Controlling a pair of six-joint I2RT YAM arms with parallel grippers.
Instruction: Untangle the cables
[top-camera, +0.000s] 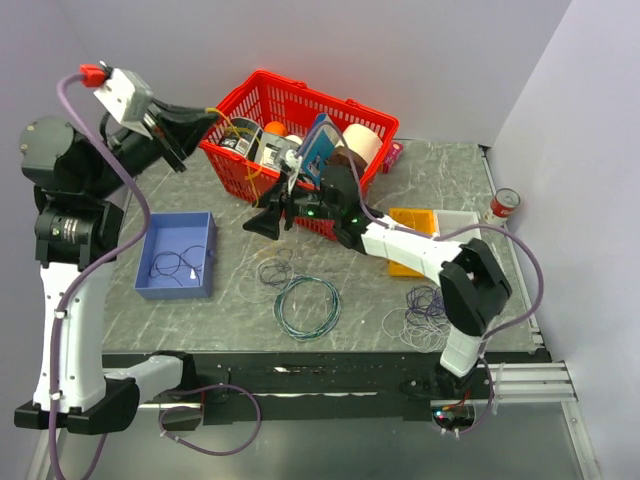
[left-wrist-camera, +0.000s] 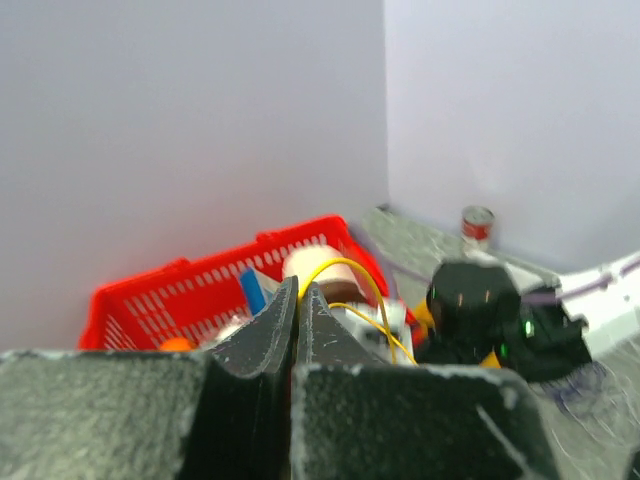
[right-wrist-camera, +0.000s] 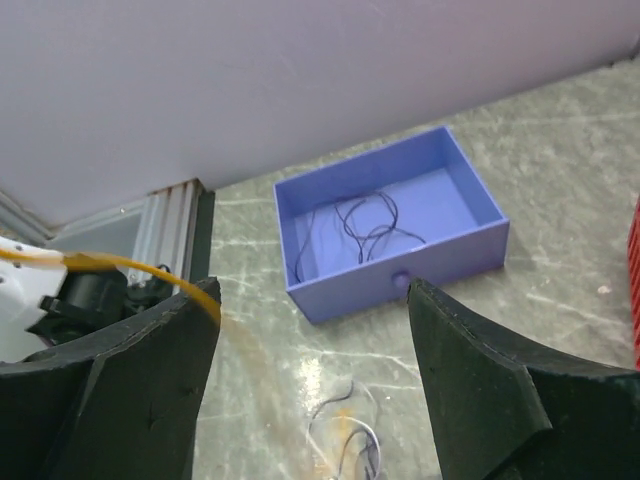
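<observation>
While high aloft, left jaws clamped on yellow cable; right jaws low, apart.

Robot body, two units.
- left arm: white link shells, black joint housings, grey wrist block, lilac hose with red plug.
- right arm: white forearm, black joints, green indicator lights, lilac hose.
- left hand, right hand: matte black, wedge-shaped fingers.
</observation>
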